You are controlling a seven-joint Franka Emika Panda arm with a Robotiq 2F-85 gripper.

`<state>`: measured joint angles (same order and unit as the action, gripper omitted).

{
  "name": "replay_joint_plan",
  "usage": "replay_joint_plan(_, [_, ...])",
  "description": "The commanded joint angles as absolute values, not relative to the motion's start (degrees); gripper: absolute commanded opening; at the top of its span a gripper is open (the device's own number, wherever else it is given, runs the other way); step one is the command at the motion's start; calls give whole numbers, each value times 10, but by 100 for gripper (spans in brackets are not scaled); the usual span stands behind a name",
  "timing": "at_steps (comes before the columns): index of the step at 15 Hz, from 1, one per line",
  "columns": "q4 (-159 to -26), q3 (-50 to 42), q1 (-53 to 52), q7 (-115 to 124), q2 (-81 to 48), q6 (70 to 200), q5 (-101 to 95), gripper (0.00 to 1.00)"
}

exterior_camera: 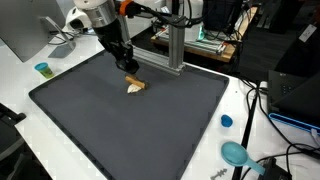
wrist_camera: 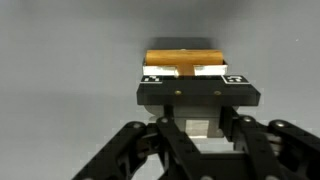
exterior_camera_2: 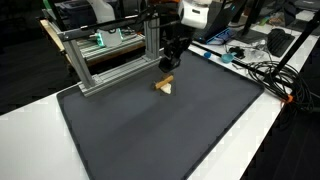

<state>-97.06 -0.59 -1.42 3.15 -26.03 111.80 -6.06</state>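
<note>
- In an exterior view the claw (exterior_camera: 130,70) pointed straight down, with the wooden block (exterior_camera: 135,86) at its tips. The block showed against the dark mat (exterior_camera: 120,130), toward the far edge and near the aluminium frame (exterior_camera: 172,48). I couldn't tell the grip state from this angle.
- Containers in an exterior view: a teal cup (exterior_camera: 43,69) stood on the white tabletop (exterior_camera: 15,85) off the mat, well apart from the block. A teal bowl-like thing (exterior_camera: 236,153) and a blue cap (exterior_camera: 226,121) sat on the opposite side. Their contents were not visible (too small to tell).
- In an exterior view the claw (exterior_camera_2: 168,66) was right at the block (exterior_camera_2: 165,86), with the frame (exterior_camera_2: 110,55) just beside.
  - Risk 1, my read: the block looked wedge-like and tilted, so pads closing on slanted faces could squirt it out or tip it over.
  - Risk 2: the frame upright was near enough that a wide sideways swing could clip it.
- In the wrist view the block (wrist_camera: 183,56) showed just past the fingertips (wrist_camera: 160,72) and was about as wide as both pads together, which were about half open.
  - I couldn't tell whether the claw was pinching the block, resting on it or clear of it.
  - Risk 3: if the block was in the jaws, going lower would press it onto the white piece below.
</note>
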Motion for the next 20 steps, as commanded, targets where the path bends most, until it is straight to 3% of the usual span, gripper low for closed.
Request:
replay_joint_plan(1, [-942, -2, -5, 17, -289, 1142, -42, 22])
replay_joint_plan(20, [-919, 2, 13, 13, -304, 1170, 8, 22])
